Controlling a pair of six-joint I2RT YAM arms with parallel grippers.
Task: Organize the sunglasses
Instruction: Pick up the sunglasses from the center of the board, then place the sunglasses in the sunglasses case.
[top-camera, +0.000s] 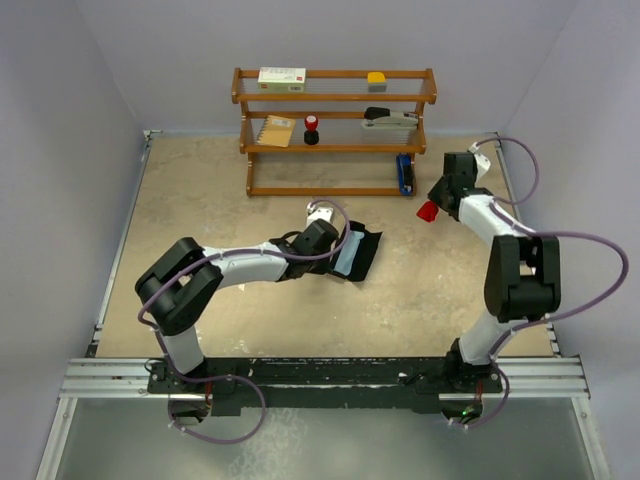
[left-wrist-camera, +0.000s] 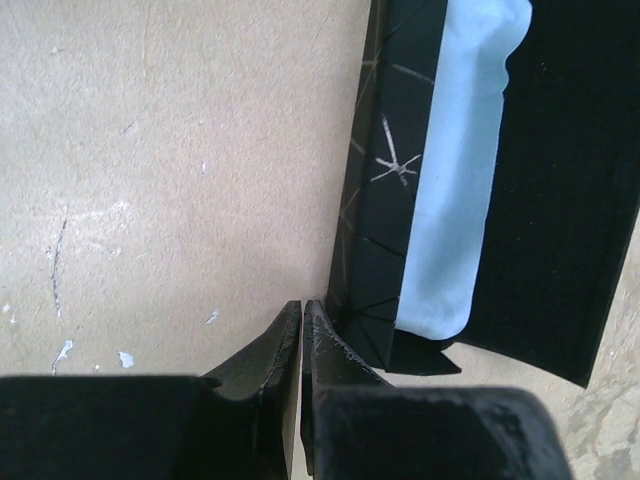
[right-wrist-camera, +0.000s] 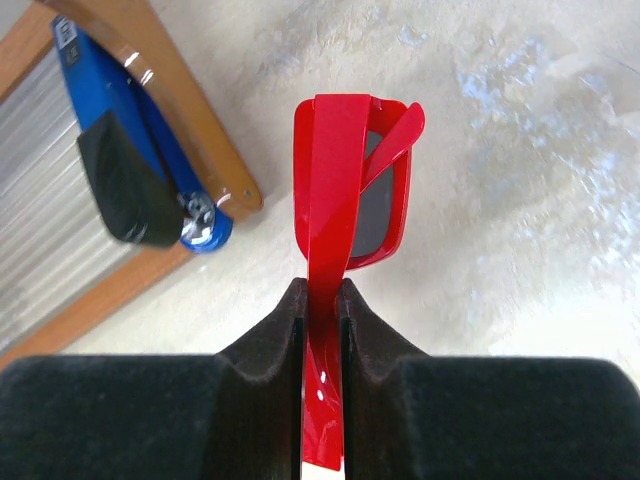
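Just off the right front corner of the wooden shelf (top-camera: 338, 148), over the bare table (top-camera: 200, 210): the sunglasses (right-wrist-camera: 345, 175), red-framed with dark lenses, folded. Clamped edge-on between the fingers of the right gripper (right-wrist-camera: 322, 295), jaws closed tight on the frame, with the lenses and one crossed arm sticking out beyond the fingertips. Not touching the shelf, but near its lowest rail and a blue and black tool (right-wrist-camera: 120, 130) standing at that right end. Raised off the tabletop or grazing it: cannot tell from either view.

Well in front of the shelf, about level with its middle: the left gripper (left-wrist-camera: 302, 312), fingers pressed together to a hairline slit, gripping nothing. Tips low over the table, just beside the near edge of a black case (left-wrist-camera: 570, 200), itself lying open and flat with a light blue cloth (left-wrist-camera: 460, 170) along the inside. Touching the case or merely next to it: unclear.

On the shelf itself, away from both grippers: a white box (top-camera: 282, 78) and a yellow block (top-camera: 376, 77) on the top board. On the middle board, a tan packet (top-camera: 277, 130), a small red and black item (top-camera: 311, 128) and a grey stapler-like thing (top-camera: 388, 118).
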